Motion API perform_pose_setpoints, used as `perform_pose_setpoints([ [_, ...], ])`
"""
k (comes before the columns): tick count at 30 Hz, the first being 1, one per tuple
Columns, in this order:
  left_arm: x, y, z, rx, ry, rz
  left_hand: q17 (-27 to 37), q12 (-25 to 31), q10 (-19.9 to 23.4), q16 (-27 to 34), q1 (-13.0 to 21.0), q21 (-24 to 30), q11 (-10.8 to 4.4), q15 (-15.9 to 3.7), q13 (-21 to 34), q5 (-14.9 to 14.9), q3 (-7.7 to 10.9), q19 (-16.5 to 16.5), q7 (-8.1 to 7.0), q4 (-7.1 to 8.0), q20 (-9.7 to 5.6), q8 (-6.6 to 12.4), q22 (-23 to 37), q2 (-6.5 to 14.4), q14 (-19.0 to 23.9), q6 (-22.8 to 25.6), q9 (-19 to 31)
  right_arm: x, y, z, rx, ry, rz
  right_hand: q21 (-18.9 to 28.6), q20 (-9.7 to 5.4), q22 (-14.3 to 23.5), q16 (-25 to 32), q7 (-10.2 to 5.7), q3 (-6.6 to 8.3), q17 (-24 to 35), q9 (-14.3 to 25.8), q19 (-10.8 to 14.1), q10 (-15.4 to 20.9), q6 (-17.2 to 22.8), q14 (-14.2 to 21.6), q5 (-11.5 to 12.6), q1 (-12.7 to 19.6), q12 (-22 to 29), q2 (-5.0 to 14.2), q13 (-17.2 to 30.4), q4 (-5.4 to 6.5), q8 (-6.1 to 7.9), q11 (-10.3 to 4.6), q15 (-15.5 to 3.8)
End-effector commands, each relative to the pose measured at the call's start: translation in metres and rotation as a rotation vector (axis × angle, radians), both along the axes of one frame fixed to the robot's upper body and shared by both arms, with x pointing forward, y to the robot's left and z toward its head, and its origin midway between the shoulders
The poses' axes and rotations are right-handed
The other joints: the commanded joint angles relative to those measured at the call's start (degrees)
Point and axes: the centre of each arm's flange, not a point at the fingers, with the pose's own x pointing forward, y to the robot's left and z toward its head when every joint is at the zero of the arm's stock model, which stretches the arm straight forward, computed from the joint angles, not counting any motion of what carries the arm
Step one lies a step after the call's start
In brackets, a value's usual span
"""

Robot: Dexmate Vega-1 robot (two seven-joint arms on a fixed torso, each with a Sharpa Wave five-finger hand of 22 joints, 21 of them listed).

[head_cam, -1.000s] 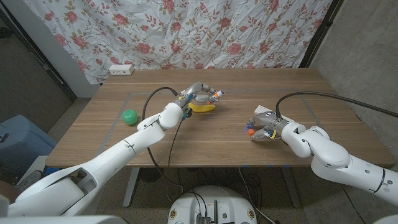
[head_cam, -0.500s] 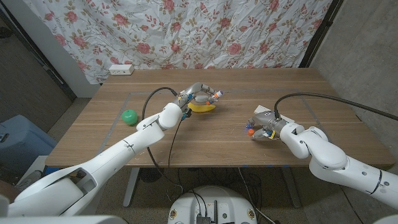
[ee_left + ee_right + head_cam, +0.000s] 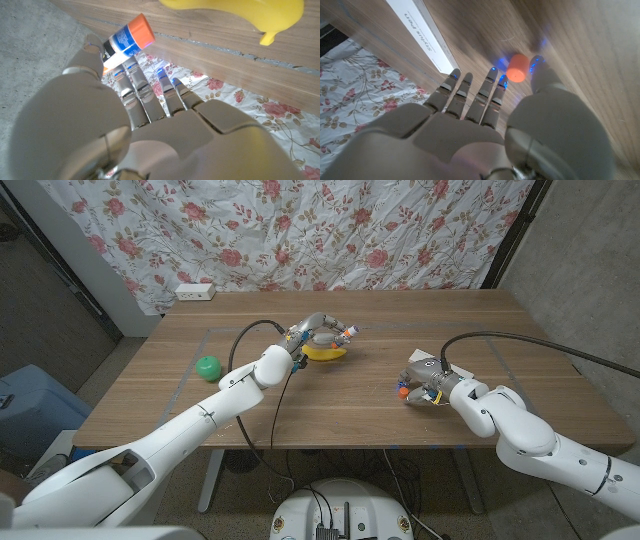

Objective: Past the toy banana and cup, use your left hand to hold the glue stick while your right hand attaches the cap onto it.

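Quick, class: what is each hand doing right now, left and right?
Left hand: holds the glue stick, above the toy banana.
Right hand: open, holding nothing, fingers by the orange cap.

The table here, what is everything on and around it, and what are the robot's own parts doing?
Toy banana: one, yellow, far middle of the table, right beside the left hand.
Glue stick: one, white and blue label with an orange end, pinched in the left hand's fingers.
Cap: one, orange, on the table at the right hand's fingertips.
Ball: one, green, left part of the table.
Flat white box: one, on the table just beyond the right hand.
Power strip: one, white, far left corner.
Table: one, brown wood.
Curtain: one, white with red flowers, behind the table.
Left hand: holds the glue stick by the banana.
Right hand: fingers spread, reaching at the cap.
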Motion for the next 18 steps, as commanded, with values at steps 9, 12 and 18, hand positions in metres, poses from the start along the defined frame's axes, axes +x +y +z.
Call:
perform_pose_setpoints([
  [9, 0.0036, 0.0000, 0.0003, 0.007, 0.004, 0.003, 0.12, 0.29, 1.65, 0.11, -0.66, 0.47, -1.46, -7.61, 0.30, 0.35, -0.02, 0.17, 1.88, 0.14, -0.87, 0.56, 0.11, 3.38, 0.06, 3.06, 0.58, 0.0024, 0.0028, -0.0001, -0.002, -0.044, 0.021, 0.06, -0.42, 0.10, 0.77, 0.11, -1.03, 0.29, 0.38, 0.99, 3.63, 4.00, 2.29, 1.24, 3.08, -0.48, 0.99, 0.17, 0.09, 1.39, -0.14, -8.67],
  [12, 0.0040, -0.0002, -0.0001, 0.009, 0.008, -0.001, 0.12, 0.30, 1.67, 0.12, -0.67, 0.47, -1.46, -7.62, 0.30, 0.35, -0.03, 0.17, 1.90, 0.13, -0.86, 0.57, 0.11, 3.38, 0.06, 3.08, 0.58, 0.0034, 0.0036, 0.0000, -0.001, -0.049, 0.025, 0.09, -0.54, 0.10, 0.87, 0.12, -1.11, 0.36, 0.39, 1.15, 4.00, 4.47, 2.60, 1.28, 3.34, -0.54, 1.33, 0.17, 0.17, 1.52, -0.15, -8.70],
  [18, 0.0044, 0.0000, -0.0008, 0.011, 0.009, 0.001, 0.12, 0.30, 1.71, 0.11, -0.71, 0.47, -1.45, -7.62, 0.29, 0.35, -0.06, 0.16, 1.90, 0.11, -0.83, 0.54, 0.11, 3.35, 0.07, 3.05, 0.57, 0.0049, 0.0039, -0.0004, -0.002, -0.055, 0.029, 0.05, -1.13, 0.09, 1.09, 0.08, -1.69, 0.56, 0.42, 1.51, 5.95, 6.78, 3.49, 1.28, 4.70, -0.70, 2.30, 0.15, 0.16, 2.14, -0.17, -8.87],
])
